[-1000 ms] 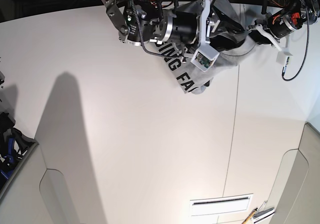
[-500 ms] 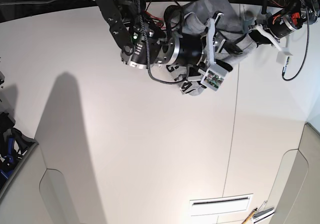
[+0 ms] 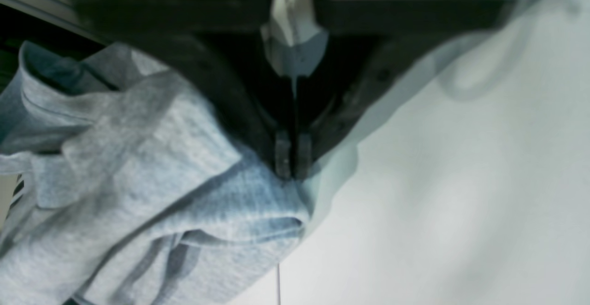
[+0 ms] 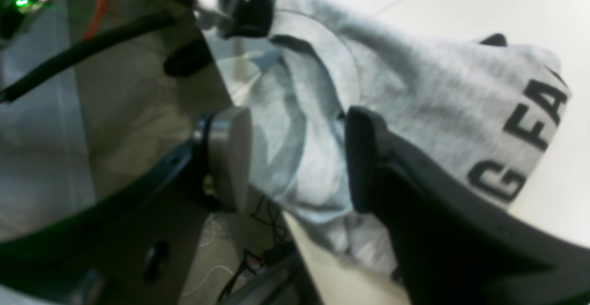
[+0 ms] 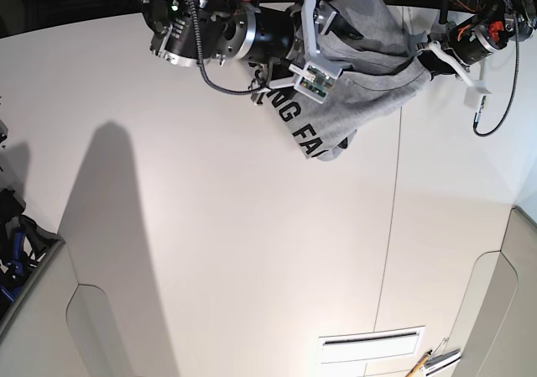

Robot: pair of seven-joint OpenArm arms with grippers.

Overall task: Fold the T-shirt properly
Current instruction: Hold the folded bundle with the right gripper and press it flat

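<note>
The right arm has pulled back toward the far edge of the table [image 5: 252,251] compared with half a second ago, when it stretched out low over the crumpled cloth. With it out of the way, the black printed letters [image 5: 304,125] on the T-shirt [image 5: 352,108] show again in the base view. The right gripper [image 4: 299,157] now stands with its jaws apart, cloth lying in the gap between them but not pinched, and they look wider than a moment back. That reads as a release or a re-grip, so this arm has no hold on the shirt for now. The left gripper [image 3: 291,157] has not shifted; its jaws are pressed together on a bunched fold of grey cloth near the shirt's edge. The shirt lies in a heap at the far side of the table, partly lifted between the two arms and not spread flat, so folding proper has hardly begun. Count: one T-shirt, two arms with one gripper each, one table.
</note>
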